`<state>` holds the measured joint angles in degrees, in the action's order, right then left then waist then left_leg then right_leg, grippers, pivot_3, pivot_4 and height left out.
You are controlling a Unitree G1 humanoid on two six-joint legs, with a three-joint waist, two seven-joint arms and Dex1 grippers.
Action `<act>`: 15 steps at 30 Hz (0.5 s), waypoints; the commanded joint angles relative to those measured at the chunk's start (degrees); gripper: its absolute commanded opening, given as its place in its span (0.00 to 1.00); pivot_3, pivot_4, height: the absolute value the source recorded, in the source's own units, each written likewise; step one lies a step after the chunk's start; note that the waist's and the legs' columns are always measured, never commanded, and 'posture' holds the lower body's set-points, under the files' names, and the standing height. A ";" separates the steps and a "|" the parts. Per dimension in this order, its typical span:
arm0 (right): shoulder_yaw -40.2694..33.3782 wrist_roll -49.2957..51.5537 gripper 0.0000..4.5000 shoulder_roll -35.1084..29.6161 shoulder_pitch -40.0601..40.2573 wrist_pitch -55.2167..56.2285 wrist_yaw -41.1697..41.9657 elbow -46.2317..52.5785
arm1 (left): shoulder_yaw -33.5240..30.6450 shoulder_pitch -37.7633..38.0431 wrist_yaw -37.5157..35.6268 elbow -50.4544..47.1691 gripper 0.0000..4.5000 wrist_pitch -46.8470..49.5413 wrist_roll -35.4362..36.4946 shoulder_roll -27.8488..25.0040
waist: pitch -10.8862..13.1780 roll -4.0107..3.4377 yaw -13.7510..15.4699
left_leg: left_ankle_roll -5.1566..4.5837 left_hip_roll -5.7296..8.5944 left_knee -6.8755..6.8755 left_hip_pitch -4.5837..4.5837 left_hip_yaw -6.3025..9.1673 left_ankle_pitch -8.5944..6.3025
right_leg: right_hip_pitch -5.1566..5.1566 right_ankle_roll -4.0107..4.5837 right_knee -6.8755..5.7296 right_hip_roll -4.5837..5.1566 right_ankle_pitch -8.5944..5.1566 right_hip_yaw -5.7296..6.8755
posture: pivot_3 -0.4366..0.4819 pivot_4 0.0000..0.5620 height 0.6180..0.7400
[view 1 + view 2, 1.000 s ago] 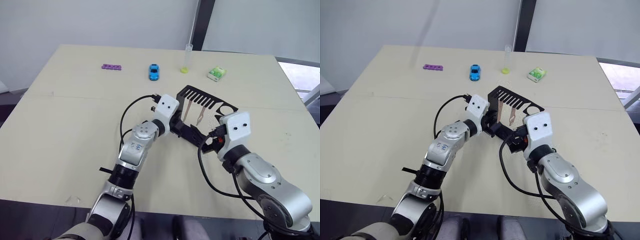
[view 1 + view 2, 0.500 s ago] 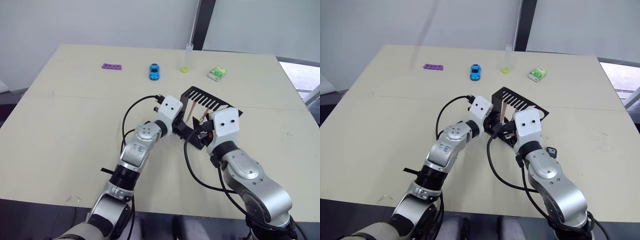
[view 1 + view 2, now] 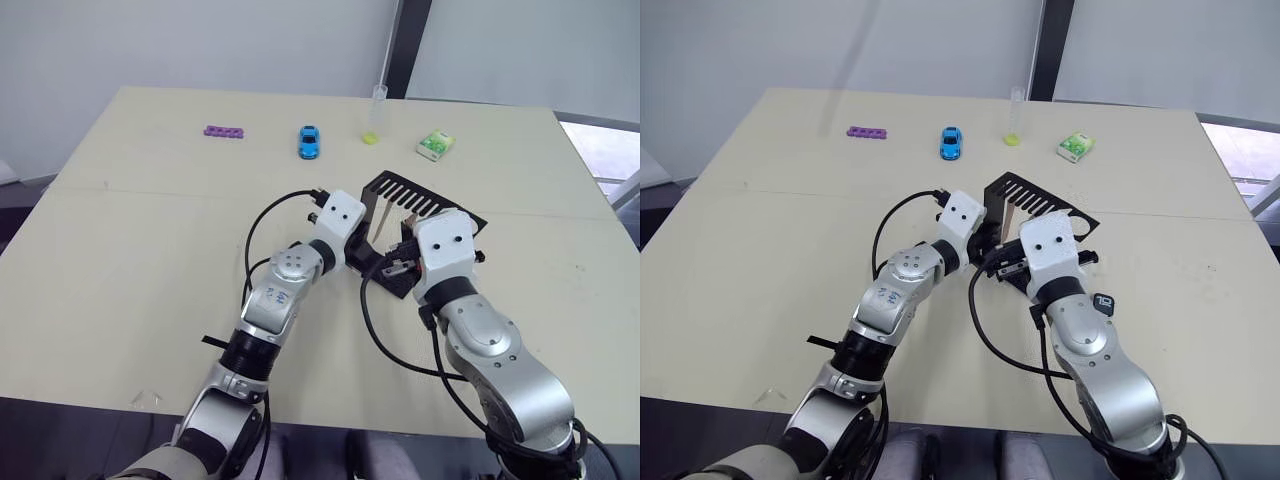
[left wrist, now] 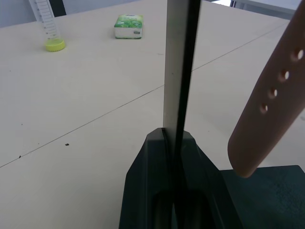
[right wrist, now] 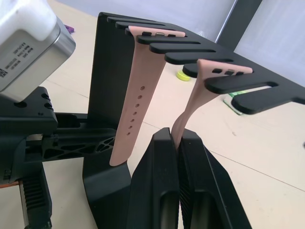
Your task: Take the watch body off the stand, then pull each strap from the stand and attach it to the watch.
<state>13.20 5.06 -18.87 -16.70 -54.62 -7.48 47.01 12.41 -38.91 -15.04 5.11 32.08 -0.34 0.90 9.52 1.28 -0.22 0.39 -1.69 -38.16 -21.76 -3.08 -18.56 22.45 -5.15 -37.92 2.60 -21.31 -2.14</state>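
Note:
The black stand point(image 3: 424, 206) stands mid-table, its comb arm pointing right. My left gripper point(image 4: 170, 136) is shut on the thin edge of the stand's upright point(image 4: 181, 62). Two pale pink straps hang from the comb slots: one point(image 5: 143, 90) hangs free near the upright, and the other point(image 5: 193, 107) runs down between the fingers of my right gripper point(image 5: 177, 136), which is shut on its lower end. The watch body point(image 3: 1103, 302), small and black with light digits, lies on the table just right of my right forearm.
Along the far side of the table lie a purple block point(image 3: 224, 131), a blue toy car point(image 3: 309, 142), a clear tube with a yellow-green cap point(image 3: 374, 115) and a green-white box point(image 3: 434, 146). Bare tabletop stretches to the left and right of the arms.
My right gripper has swung left in to the stand and gone from open to shut on the lower end of a strap. The left gripper has kept its hold on the upright.

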 commanded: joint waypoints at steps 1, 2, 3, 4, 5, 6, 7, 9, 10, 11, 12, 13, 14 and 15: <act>0.59 -2.78 0.02 -1.32 -0.89 0.19 1.54 3.48 | 0.80 -0.66 -0.23 -1.00 0.00 -0.69 -0.06 0.71 | 0.00 0.00 0.02 | 0.00 0.00 0.00 0.00 0.00 0.00 | 0.00 0.00 0.00 0.00 0.00 0.00 | 0.48 0.27 1.00; 0.90 -3.41 0.02 -1.74 -1.06 0.11 1.86 3.70 | 0.80 -0.64 -0.24 -0.96 0.00 -0.69 -0.05 0.73 | 0.00 0.00 0.01 | 0.00 0.00 0.00 -0.01 0.00 0.00 | 0.00 0.00 0.01 0.00 0.00 0.00 | 0.48 0.27 1.00; 1.19 -4.05 0.02 -2.20 -1.29 0.05 2.17 3.99 | 0.81 -0.65 -0.21 -0.86 0.00 -0.73 -0.05 0.78 | 0.00 0.00 0.01 | 0.00 0.00 0.00 -0.01 0.00 0.00 | 0.01 0.00 0.00 0.00 0.00 0.00 | 0.48 0.27 1.00; 1.41 -4.62 0.02 -2.61 -1.51 -0.08 2.44 4.28 | 0.80 -0.70 -0.19 -0.74 0.00 -0.76 -0.04 0.84 | 0.00 0.00 0.00 | 0.00 0.00 0.00 -0.01 0.00 0.00 | 0.02 0.00 0.00 0.00 0.00 0.00 | 0.48 0.27 1.00; 1.69 -5.22 0.02 -3.08 -1.71 -0.21 2.75 4.60 | 0.80 -0.74 -0.17 -0.60 0.00 -0.81 -0.03 0.91 | 0.00 0.00 0.00 | 0.00 0.00 0.00 -0.02 0.00 0.00 | 0.03 0.00 0.00 0.00 0.00 0.00 | 0.48 0.27 1.00; 2.01 -5.89 0.02 -3.69 -1.94 -0.29 3.13 4.87 | 0.82 -0.79 -0.18 -0.43 0.00 -0.90 -0.02 0.97 | 0.00 0.00 0.01 | 0.00 0.00 0.00 -0.03 0.00 0.00 | 0.04 0.00 0.00 0.00 0.00 0.00 | 0.48 0.27 1.00; 2.28 -6.51 0.02 -4.12 -2.10 -0.38 3.43 5.06 | 0.83 -0.83 -0.19 -0.29 0.00 -0.95 -0.02 1.03 | 0.00 0.00 0.01 | 0.00 0.00 -0.01 -0.04 0.00 0.00 | 0.04 0.00 0.00 0.00 0.00 0.00 | 0.48 0.27 1.00; 2.45 -7.20 0.02 -4.31 -2.11 -0.66 3.97 5.24 | 0.83 -0.92 -0.24 -0.03 0.00 -1.07 -0.03 1.13 | 0.00 0.00 0.02 | 0.00 0.00 -0.03 -0.11 0.01 0.00 | 0.09 0.00 0.00 0.00 0.00 0.01 | 0.48 0.27 1.00; 2.43 -7.38 0.02 -4.19 -2.05 -0.81 4.20 5.27 | 0.83 -0.96 -0.25 0.07 0.00 -1.13 -0.05 1.15 | 0.00 0.00 0.02 | 0.00 0.00 -0.04 -0.15 0.01 0.00 | 0.11 0.00 0.00 0.00 0.00 0.01 | 0.48 0.27 1.00; 2.42 -7.60 0.02 -4.05 -1.99 -0.93 4.44 5.30 | 0.83 -0.98 -0.26 0.13 0.00 -1.17 -0.06 1.17 | 0.00 0.00 0.01 | 0.00 0.00 -0.06 -0.18 0.02 0.00 | 0.14 0.00 0.00 0.00 0.00 0.03 | 0.48 0.27 1.00; 2.34 -7.77 0.02 -3.83 -1.94 -1.12 4.65 5.33 | 0.83 -1.02 -0.28 0.19 0.00 -1.19 -0.06 1.18 | 0.00 0.00 0.02 | 0.00 0.00 -0.06 -0.19 0.02 0.00 | 0.14 0.00 0.00 0.00 0.00 0.03 | 0.48 0.27 1.00; 2.19 -8.20 0.02 -3.95 -1.76 -1.22 4.67 5.21 | 0.87 -1.09 -0.35 0.26 0.00 -1.22 -0.07 1.15 | 0.00 0.00 0.01 | 0.00 0.00 -0.06 -0.20 0.02 0.00 | 0.15 0.00 0.00 0.00 0.00 0.03 | 0.48 0.27 1.00; 2.10 -8.56 0.02 -4.02 -1.63 -1.30 4.70 5.12 | 0.89 -1.12 -0.41 0.30 0.00 -1.23 -0.08 1.12 | 0.00 0.00 0.01 | 0.00 0.00 -0.07 -0.20 0.02 0.00 | 0.14 0.00 0.00 0.00 0.00 0.03 | 0.48 0.27 1.00; 2.12 -9.11 0.02 -4.29 -1.48 -1.48 4.70 5.12 | 0.93 -1.16 -0.48 0.38 0.00 -1.26 -0.12 1.05 | 0.00 0.00 0.01 | 0.00 0.00 -0.08 -0.20 0.02 0.00 | 0.14 0.00 0.00 0.00 0.00 0.03 | 0.48 0.27 1.00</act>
<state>15.98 -2.25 -22.87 -17.74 -56.41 -3.16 49.02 12.45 -39.12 -15.13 5.54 31.67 -0.33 1.30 9.52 1.29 -0.21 0.39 -1.69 -38.24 -21.97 -3.06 -18.56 22.59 -5.15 -37.92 2.60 -21.31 -2.11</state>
